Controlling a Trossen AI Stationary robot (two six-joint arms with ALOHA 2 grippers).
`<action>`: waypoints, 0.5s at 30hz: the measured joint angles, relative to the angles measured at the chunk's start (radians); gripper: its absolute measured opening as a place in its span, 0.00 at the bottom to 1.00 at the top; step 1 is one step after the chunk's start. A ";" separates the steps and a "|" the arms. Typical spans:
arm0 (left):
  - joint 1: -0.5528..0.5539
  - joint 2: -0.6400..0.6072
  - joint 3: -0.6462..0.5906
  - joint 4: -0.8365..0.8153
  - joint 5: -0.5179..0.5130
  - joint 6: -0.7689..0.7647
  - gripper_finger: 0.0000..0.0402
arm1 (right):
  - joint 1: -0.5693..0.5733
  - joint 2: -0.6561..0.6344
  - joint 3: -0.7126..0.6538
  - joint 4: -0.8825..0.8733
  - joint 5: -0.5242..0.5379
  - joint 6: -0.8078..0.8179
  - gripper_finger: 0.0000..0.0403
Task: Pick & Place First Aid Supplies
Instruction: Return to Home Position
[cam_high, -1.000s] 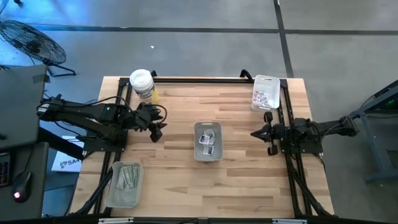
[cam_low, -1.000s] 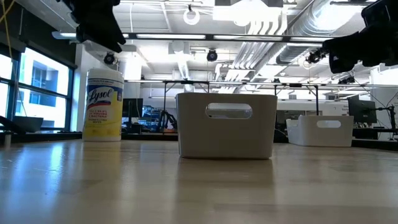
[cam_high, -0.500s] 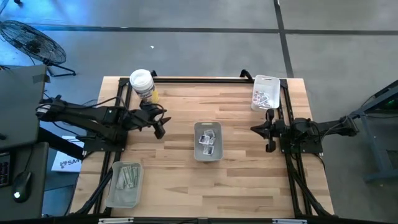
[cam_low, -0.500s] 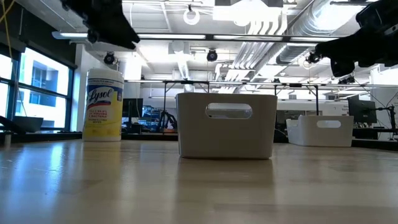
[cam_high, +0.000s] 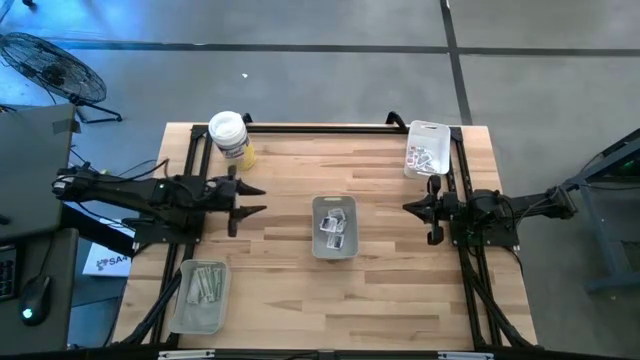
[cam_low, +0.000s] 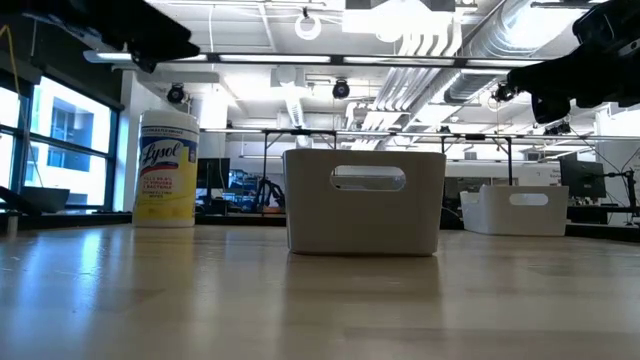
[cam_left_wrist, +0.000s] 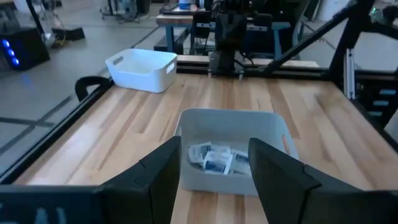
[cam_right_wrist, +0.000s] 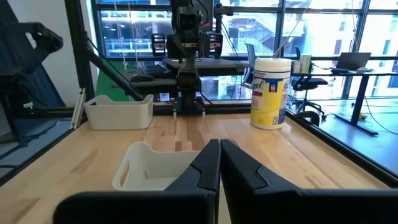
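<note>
1. Three pale plastic bins stood on the table: the middle bin (cam_high: 334, 254), the far right bin (cam_high: 428, 127) and the near left bin (cam_high: 195, 320).
2. One Lysol wipes tub (cam_high: 228, 133) stood at the far left.
3. Two dark arms reached in, making one left gripper (cam_high: 255, 199) and one right gripper (cam_high: 408, 209).
4. The white packets (cam_high: 334, 228) in the middle bin were several and overlapping, so the exact count could not be told.
5. The green-beige strips (cam_high: 205, 285) in the near left bin were a handful, number unclear.
6. The printed packets (cam_high: 422, 158) in the far right bin were several, too small to count.
7. One floor fan (cam_high: 45, 62) stood beyond the table, far left.
</note>
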 joint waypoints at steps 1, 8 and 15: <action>0.000 -0.031 -0.017 -0.007 0.000 0.017 0.46 | 0.000 0.000 0.000 0.000 0.000 0.000 0.01; 0.000 -0.269 -0.122 -0.005 0.007 0.066 0.46 | 0.000 0.000 0.000 0.002 0.000 0.000 0.02; 0.000 -0.485 -0.222 -0.051 -0.022 0.070 0.46 | 0.000 0.000 0.000 0.002 0.000 0.000 0.02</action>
